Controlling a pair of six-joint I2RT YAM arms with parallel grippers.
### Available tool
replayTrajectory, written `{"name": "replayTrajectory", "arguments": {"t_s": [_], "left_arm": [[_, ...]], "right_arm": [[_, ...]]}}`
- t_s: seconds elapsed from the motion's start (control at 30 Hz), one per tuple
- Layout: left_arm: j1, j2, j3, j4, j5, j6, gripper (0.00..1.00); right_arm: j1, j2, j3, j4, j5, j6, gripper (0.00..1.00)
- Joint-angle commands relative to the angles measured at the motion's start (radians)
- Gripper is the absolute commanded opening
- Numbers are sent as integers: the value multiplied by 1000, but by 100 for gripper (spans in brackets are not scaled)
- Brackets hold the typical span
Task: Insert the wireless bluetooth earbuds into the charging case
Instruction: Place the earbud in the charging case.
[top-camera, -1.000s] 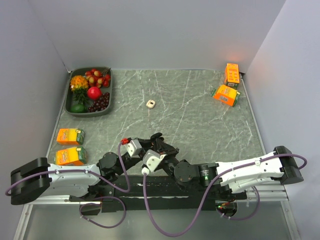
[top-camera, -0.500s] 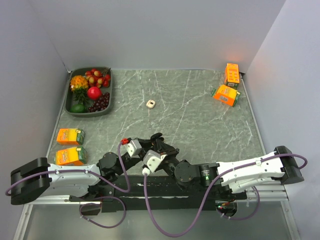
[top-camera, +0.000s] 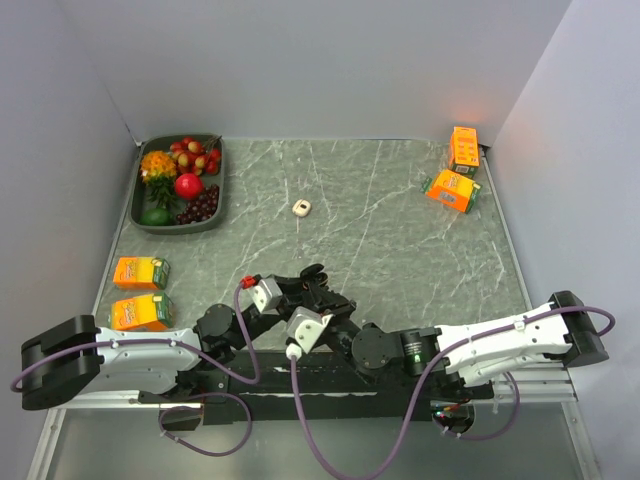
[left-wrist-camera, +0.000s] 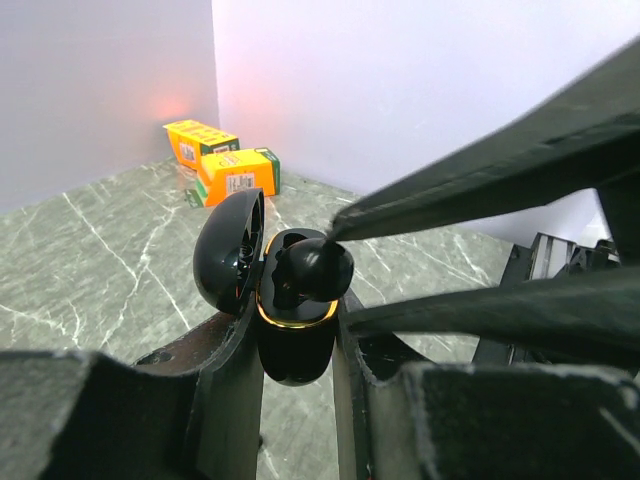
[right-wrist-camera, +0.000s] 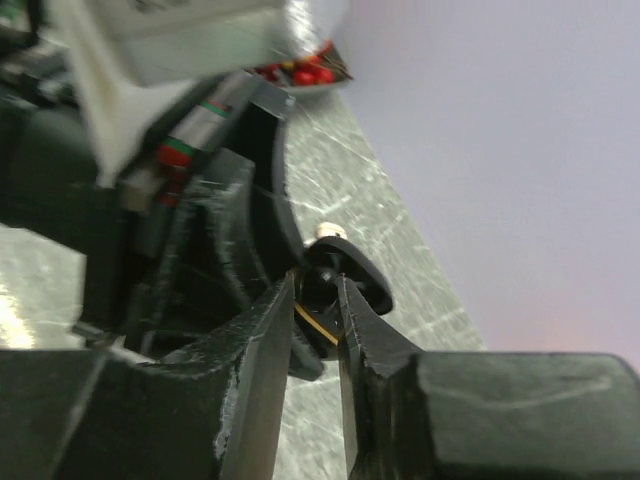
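My left gripper (left-wrist-camera: 296, 352) is shut on the black charging case (left-wrist-camera: 292, 345), which has a gold rim. It holds the case upright with the lid (left-wrist-camera: 228, 255) swung open. My right gripper (right-wrist-camera: 316, 286) is slightly open around one black earbud (left-wrist-camera: 312, 268), which sits in the mouth of the case. In the right wrist view the earbud (right-wrist-camera: 323, 280) shows between my fingertips, above the gold rim. The other earbud is not visible. In the top view both grippers (top-camera: 312, 288) meet near the table's front middle.
A small beige object (top-camera: 302, 207) lies mid-table. A grey tray (top-camera: 148, 228) of fruit stands at the back left. Two orange cartons (top-camera: 139, 272) lie front left, and two more (top-camera: 452, 187) at the back right.
My right wrist has shifted slightly toward the near edge. The left arm and case have hardly moved.
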Motion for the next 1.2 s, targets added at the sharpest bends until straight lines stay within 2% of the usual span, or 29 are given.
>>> {"name": "replayTrajectory", "arguments": {"t_s": [0.0,0.27,0.6,0.77,0.83,0.93,0.97,1.0,1.13,1.17], "left_arm": [[10,3,32,74,-21,-3,1],[10,0,29,74,-18,-5,1],[10,1,26,82,-20,-7,1],[10,3,26,83,-20,-8,1],[10,2,26,82,-18,-8,1],[11,-2,26,80,-13,-8,1],[12,-3,26,80,-12,-10,1],[12,-3,28,79,-12,-10,1],[10,-6,28,71,-10,-10,1],[11,-6,28,70,-12,-8,1]], "right_arm": [[22,-23,47,24,-49,18,34],[22,-38,48,54,-30,-1,42],[19,-129,51,70,-6,-11,61],[6,-188,56,59,-10,21,62],[-23,-219,65,33,-29,84,59],[-89,-218,102,-86,-78,205,37],[-103,-216,109,-135,-95,230,24],[-116,-215,112,-142,-127,256,18],[-114,-210,125,-173,-207,305,1],[-114,-212,126,-188,-233,323,0]]}}
